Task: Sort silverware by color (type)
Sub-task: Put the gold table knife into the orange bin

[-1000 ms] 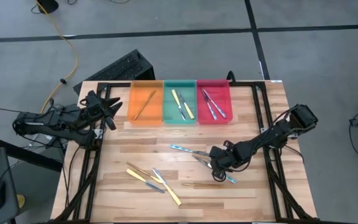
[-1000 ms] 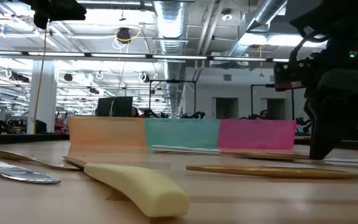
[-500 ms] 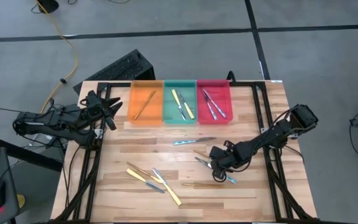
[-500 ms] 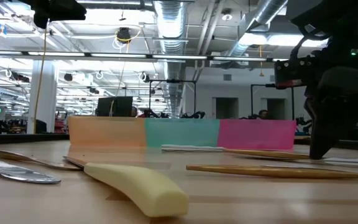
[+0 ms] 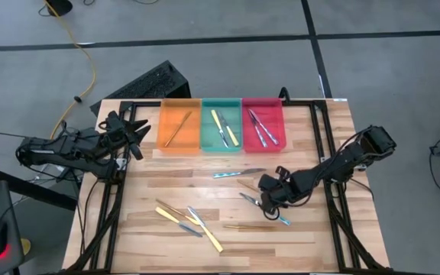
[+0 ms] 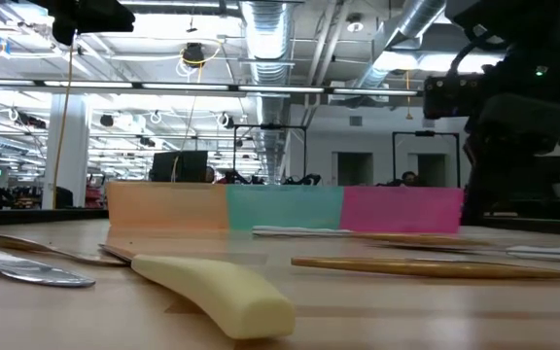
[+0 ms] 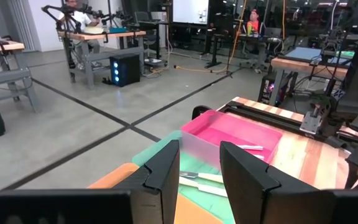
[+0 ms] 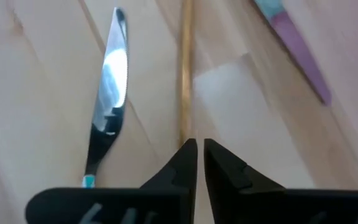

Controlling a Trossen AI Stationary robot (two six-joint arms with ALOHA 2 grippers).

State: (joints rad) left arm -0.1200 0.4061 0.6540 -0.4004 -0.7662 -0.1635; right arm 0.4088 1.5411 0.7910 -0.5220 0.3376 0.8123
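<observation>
Three trays [image 5: 222, 145] at upper centre already hold sorted silverware [image 5: 222, 127], while loose pieces [image 5: 189, 220] lie lower centre — the right gripper [image 5: 264, 200], fingers nearly shut and apparently empty, hovers over a bronze-gold utensil [image 8: 185, 74], and the left gripper [image 5: 137, 134], part-open and empty, waits at upper left.

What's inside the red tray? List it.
The red tray holds silver utensils with bluish handles, lying roughly lengthwise; there seem to be two or three, overlapping, so the exact count is unclear. From the low view its wall hides the contents.
</observation>
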